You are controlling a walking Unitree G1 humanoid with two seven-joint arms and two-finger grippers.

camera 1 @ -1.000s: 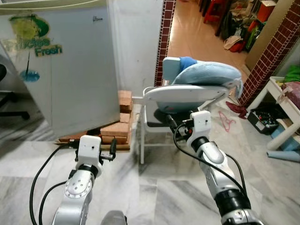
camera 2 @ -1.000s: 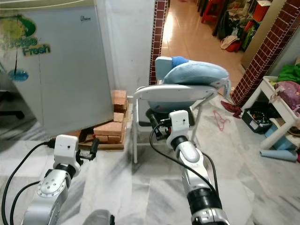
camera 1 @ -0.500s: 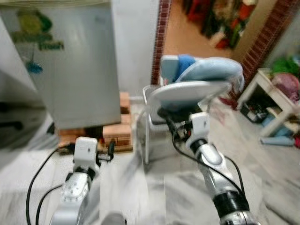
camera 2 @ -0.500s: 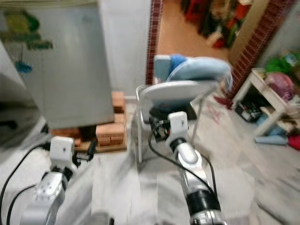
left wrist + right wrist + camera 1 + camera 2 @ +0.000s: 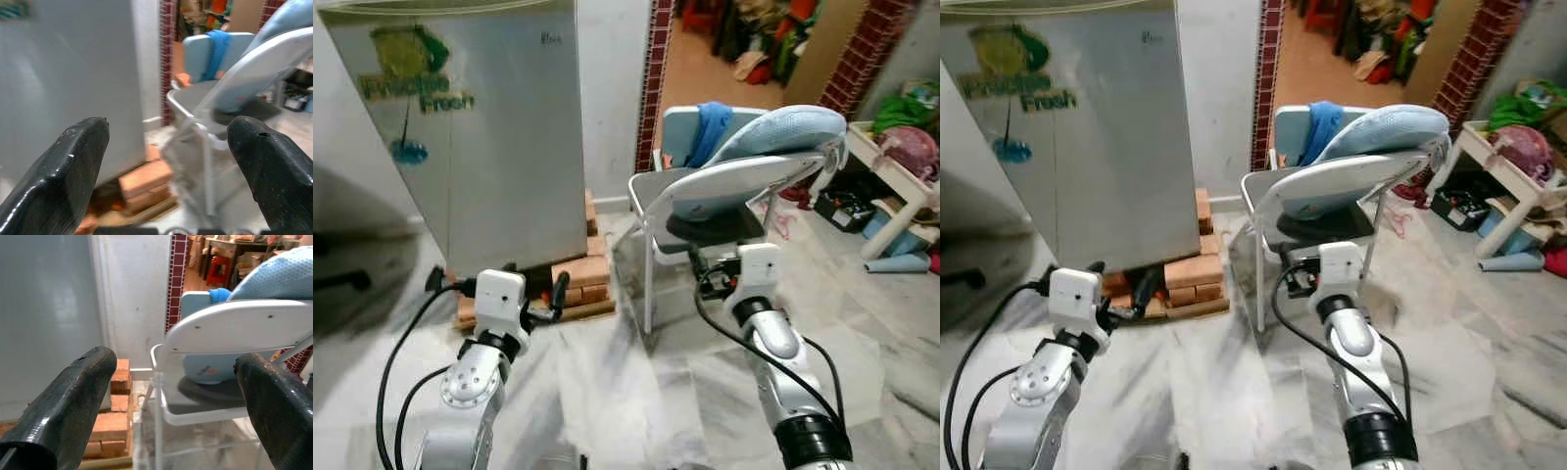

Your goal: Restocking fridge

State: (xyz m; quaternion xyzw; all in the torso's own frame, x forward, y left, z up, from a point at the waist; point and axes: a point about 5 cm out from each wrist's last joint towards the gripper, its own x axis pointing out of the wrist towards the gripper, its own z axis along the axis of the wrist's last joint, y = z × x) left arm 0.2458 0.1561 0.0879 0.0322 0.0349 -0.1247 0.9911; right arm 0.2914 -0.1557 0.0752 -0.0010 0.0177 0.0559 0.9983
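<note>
Fridge: grey, door shut, green and blue "Fresh" decal on the front; stands at far left, raised on a stack of bricks over a wooden board.

Folding chair: grey metal frame, placed just right of the fridge with its back turned toward the robot; light blue cushion draped over the backrest, blue cloth on a second pale blue chair behind it.

Left gripper: raised at near left, fingers spread wide, nothing between them; aimed at the gap between fridge and folding chair.

Right gripper: raised at near right, close to the folding chair's seat, fingers spread wide and empty; pointed at the chair's back.

Floor: grey-veined marble tile.

Doorway: far centre, brick-edged, opening onto an orange-tiled room with cluttered items.

White side table: far right, holding a pink bundle and green fabric.
</note>
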